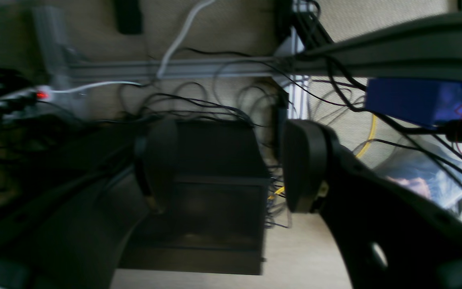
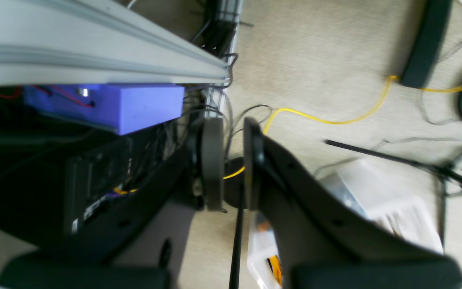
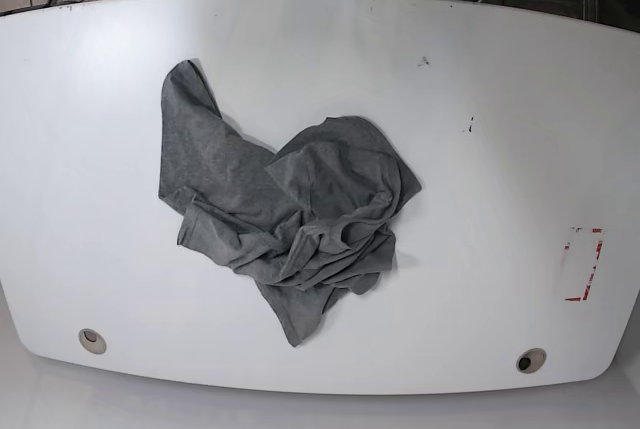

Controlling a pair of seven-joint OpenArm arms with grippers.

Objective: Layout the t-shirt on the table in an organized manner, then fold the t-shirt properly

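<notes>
Grey t-shirt [image 3: 285, 219]: crumpled in a heap, left of centre on the table, one part stretched toward the far-left edge.
Table [image 3: 480, 179]: glossy white; grommet [image 3: 92, 340] near the front-left corner, second grommet [image 3: 531, 360] near the front-right; red-and-white sticker [image 3: 583, 264] near the right edge.
Left gripper [image 1: 231, 166]: jaws wide apart, nothing between them, hanging over the floor cables.
Right gripper [image 2: 231, 162]: jaws nearly together, a narrow gap, nothing gripped; yellow cable [image 2: 335, 120] on the carpet beneath.

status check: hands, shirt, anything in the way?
Left hand open, empty. Right hand nearly shut, empty. T-shirt crumpled mid-table. Nothing in the way.
</notes>
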